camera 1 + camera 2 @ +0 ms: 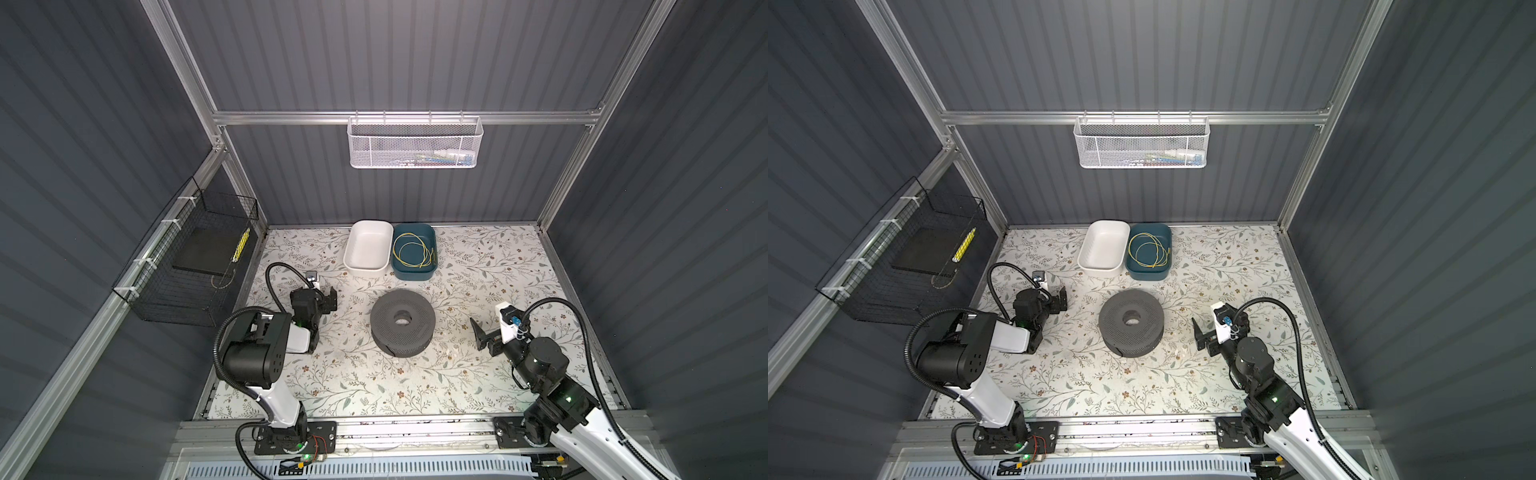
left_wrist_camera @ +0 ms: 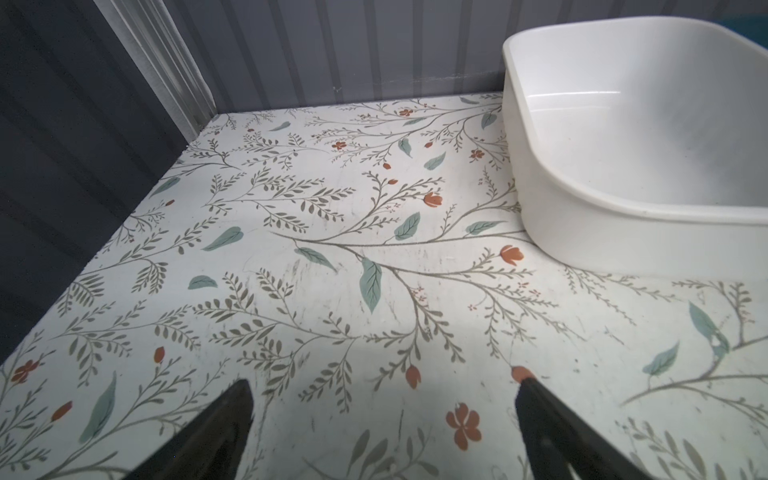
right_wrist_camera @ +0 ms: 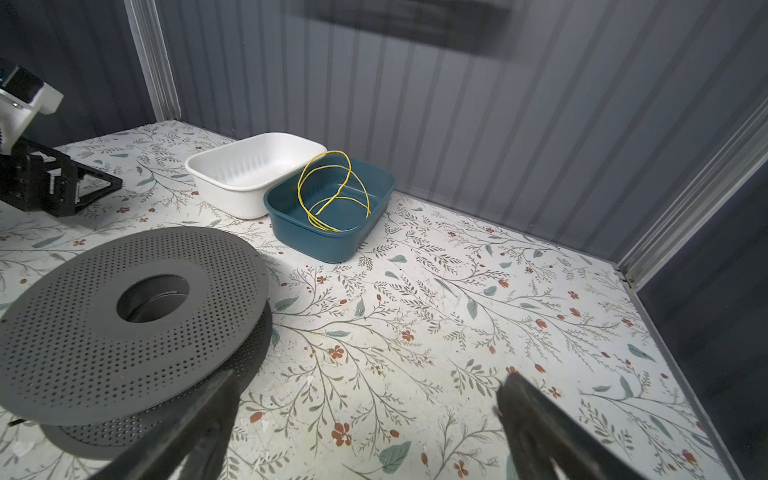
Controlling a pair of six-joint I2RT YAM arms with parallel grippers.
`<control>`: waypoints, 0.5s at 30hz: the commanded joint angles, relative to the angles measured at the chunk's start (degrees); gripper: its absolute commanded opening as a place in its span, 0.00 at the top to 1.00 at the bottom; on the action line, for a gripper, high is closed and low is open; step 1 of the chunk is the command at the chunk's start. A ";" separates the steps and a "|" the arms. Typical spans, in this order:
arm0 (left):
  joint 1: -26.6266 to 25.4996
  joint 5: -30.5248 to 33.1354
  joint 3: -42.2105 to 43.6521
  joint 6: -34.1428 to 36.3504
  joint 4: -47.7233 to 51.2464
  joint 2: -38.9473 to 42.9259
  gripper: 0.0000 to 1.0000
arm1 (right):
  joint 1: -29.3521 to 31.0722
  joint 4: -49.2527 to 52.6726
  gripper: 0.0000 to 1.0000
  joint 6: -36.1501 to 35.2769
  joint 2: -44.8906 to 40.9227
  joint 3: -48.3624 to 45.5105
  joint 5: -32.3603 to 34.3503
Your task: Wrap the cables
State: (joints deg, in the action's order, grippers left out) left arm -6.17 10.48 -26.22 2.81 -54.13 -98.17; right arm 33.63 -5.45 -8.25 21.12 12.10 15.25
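A dark grey perforated spool [image 1: 402, 323] [image 1: 1131, 322] [image 3: 124, 316] lies flat mid-table. A short black end [image 1: 390, 351] pokes out at its lower flange; otherwise the cables are hidden. My left gripper [image 1: 330, 300] [image 1: 1061, 298] [image 2: 384, 382] hovers left of the spool, open, with only bare table between its fingers. My right gripper [image 1: 480, 334] [image 1: 1198, 332] [image 3: 370, 378] sits right of the spool, open and empty, both fingers well clear of the spool's rim.
A white bin [image 1: 349, 249] [image 2: 540, 174] [image 3: 199, 172] and a teal bin [image 1: 433, 253] [image 3: 282, 220] stand side by side at the back; a yellow wire coil [image 1: 399, 249] [image 3: 328, 183] lies in the teal one. A black wire basket [image 1: 187, 257] hangs on the left wall, a white mesh basket [image 1: 415, 141] on the back.
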 commanded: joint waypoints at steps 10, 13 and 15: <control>0.37 0.83 -0.41 -0.11 1.31 -0.09 0.01 | -9.06 -39.67 0.01 -9.06 23.85 -6.24 -0.90; 0.38 0.76 -0.41 -0.14 1.31 -0.09 0.01 | -15.40 -49.90 0.01 -6.06 34.25 -6.55 -4.23; 0.38 0.69 -0.44 -0.17 1.31 -0.09 0.01 | -19.48 -57.15 0.01 -3.68 40.52 -7.00 -6.04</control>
State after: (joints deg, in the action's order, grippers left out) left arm -6.17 10.68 -26.22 2.81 -52.56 -98.17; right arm 17.98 -46.70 -14.63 56.53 6.22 12.78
